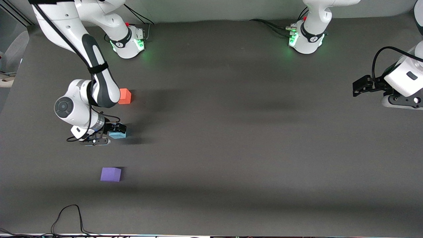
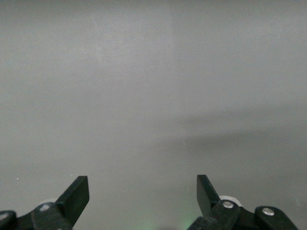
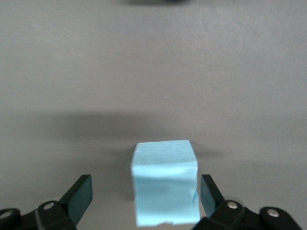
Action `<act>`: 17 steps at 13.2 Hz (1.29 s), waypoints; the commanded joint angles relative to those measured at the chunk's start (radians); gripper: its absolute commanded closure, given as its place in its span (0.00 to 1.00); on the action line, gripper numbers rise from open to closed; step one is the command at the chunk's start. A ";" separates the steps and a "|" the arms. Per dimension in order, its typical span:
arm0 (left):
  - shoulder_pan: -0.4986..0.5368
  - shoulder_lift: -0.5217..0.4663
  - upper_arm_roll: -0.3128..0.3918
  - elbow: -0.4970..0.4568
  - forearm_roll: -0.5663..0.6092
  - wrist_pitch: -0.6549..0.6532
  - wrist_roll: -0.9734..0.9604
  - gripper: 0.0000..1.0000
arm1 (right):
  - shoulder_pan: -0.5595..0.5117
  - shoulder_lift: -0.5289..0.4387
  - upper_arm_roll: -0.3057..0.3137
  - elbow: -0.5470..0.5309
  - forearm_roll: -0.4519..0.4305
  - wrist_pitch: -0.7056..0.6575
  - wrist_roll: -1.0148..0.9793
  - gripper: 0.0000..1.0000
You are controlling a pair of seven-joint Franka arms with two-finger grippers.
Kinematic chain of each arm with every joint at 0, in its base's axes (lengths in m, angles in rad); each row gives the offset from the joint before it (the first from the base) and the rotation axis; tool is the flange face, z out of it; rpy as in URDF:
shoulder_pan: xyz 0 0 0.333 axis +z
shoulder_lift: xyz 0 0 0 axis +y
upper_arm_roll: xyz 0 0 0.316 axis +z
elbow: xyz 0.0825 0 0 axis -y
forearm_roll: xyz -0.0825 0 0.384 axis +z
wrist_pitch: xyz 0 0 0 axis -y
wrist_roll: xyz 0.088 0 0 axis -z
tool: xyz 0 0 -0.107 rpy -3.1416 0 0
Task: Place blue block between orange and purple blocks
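The blue block [image 1: 118, 134] sits on the dark mat between the orange block [image 1: 125, 96], which is farther from the front camera, and the purple block [image 1: 110, 174], which is nearer. My right gripper [image 1: 116, 129] is low over the blue block. In the right wrist view the gripper [image 3: 146, 191] is open, with the blue block [image 3: 165, 187] between its fingers and a clear gap on one side. My left gripper [image 1: 360, 86] waits open and empty at the left arm's end of the table. The left wrist view shows this gripper [image 2: 143, 191] over bare mat.
The two arm bases [image 1: 129, 41] [image 1: 305, 38] stand along the table edge farthest from the front camera. A black cable [image 1: 66, 216] loops on the mat at the edge nearest the camera, toward the right arm's end.
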 commanded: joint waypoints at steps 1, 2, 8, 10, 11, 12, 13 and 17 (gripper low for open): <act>-0.001 0.014 0.002 0.027 0.003 0.000 0.014 0.00 | 0.011 -0.130 -0.023 0.033 0.014 -0.148 -0.028 0.00; -0.001 0.015 0.002 0.027 0.003 0.000 0.014 0.00 | 0.011 -0.143 -0.037 0.061 0.005 -0.203 -0.029 0.00; -0.001 0.015 0.002 0.027 0.002 0.000 0.014 0.00 | 0.010 -0.316 -0.070 0.251 -0.105 -0.516 -0.017 0.00; -0.001 0.015 0.002 0.027 0.000 0.000 0.014 0.00 | 0.010 -0.357 -0.069 0.337 -0.160 -0.625 0.021 0.00; -0.001 0.015 0.002 0.027 -0.001 0.000 0.014 0.00 | 0.011 -0.367 -0.067 0.389 -0.164 -0.694 0.062 0.00; -0.001 0.015 0.002 0.027 0.000 0.000 0.014 0.00 | 0.013 -0.376 -0.066 0.421 -0.164 -0.741 0.081 0.00; -0.001 0.015 0.002 0.027 0.000 0.000 0.014 0.00 | 0.013 -0.394 -0.063 0.428 -0.164 -0.746 0.081 0.00; -0.001 0.015 0.002 0.027 -0.001 0.000 0.013 0.00 | 0.022 -0.429 -0.023 0.451 -0.228 -0.754 0.216 0.00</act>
